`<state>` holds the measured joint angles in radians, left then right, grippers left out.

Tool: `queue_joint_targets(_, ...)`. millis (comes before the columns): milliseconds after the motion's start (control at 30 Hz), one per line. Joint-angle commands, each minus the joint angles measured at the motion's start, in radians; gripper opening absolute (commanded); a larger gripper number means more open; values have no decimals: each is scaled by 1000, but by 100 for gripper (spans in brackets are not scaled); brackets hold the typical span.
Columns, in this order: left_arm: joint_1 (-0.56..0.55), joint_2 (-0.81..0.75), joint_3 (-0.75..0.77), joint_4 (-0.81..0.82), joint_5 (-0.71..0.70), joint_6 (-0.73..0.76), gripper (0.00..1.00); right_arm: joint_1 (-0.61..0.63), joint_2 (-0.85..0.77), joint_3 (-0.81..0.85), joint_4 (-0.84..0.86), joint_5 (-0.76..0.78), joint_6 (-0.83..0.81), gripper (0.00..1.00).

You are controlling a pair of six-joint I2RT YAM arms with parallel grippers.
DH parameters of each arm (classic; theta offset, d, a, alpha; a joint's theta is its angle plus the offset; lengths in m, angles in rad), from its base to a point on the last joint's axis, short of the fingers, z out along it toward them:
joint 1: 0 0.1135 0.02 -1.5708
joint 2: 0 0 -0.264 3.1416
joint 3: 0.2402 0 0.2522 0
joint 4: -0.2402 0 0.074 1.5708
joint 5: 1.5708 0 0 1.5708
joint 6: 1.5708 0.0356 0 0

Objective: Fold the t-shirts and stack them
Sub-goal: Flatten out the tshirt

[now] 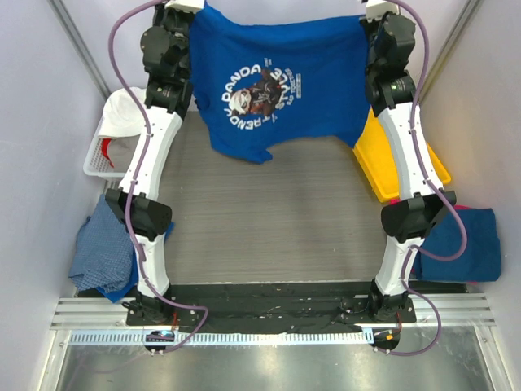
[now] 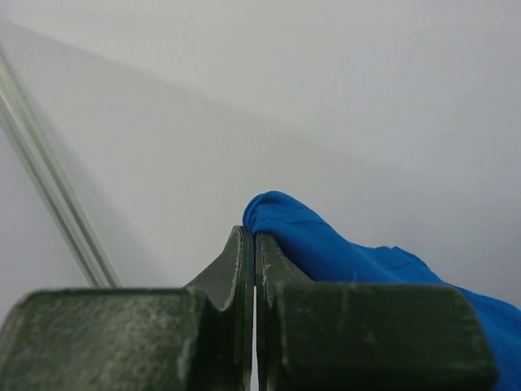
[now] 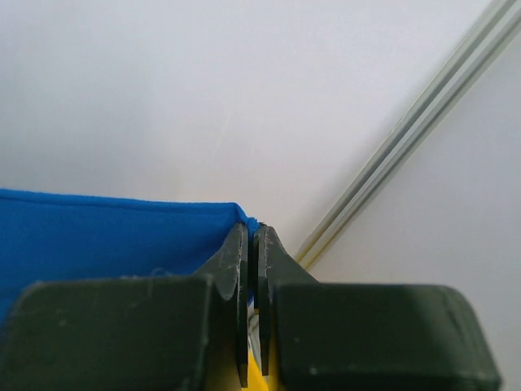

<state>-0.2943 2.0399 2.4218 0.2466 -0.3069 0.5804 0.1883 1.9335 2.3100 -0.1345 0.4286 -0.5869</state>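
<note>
Two arms are mounted at 6 o'clock on the near edge.

Blue cloth items: three.
- One rumpled blue heap point(image 1: 102, 248) lies at 8 o'clock, outside the left arm at the table's left edge.
- One flatter blue shirt point(image 1: 468, 244) lies at 4 o'clock, outside the right arm.
- One royal blue printed t-shirt point(image 1: 277, 90) hangs at 12 o'clock, stretched wide between both grippers. Its round white-and-brown print faces the camera, and its lowest corner dips over the mat's far end.

Containers: two.
- One white basket point(image 1: 98, 159) at 10 o'clock holds white and red cloth.
- One yellow bin point(image 1: 407, 175) at 2 o'clock is partly under the right arm.

Open room: the grey ribbed mat point(image 1: 269, 220) between the arms.

The left gripper point(image 2: 250, 236) is pressed together, pinching a bunched edge of the printed shirt. The right gripper point(image 3: 250, 230) is likewise closed, nipping the opposite corner.
</note>
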Motion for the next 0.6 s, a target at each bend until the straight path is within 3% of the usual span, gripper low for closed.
queue_joint_targets(0, 4, -109, 83, 178, -6, -31, 0, -3, -84, 100, 151, 10, 29, 1)
queue_joint_targets(200, 7, -202, 34, 140, -21, -21, 0, -3, -209, -27, 99, -4, 42, 1)
queue_joint_targets(433, 1, -420, -362, 72, -106, -10, 0, -1, -462, -464, 47, -47, 104, 1)
queue_joint_targets(567, 3, -491, -520, 88, -110, 41, 0, -1, -527, -587, 9, -57, 119, 1)
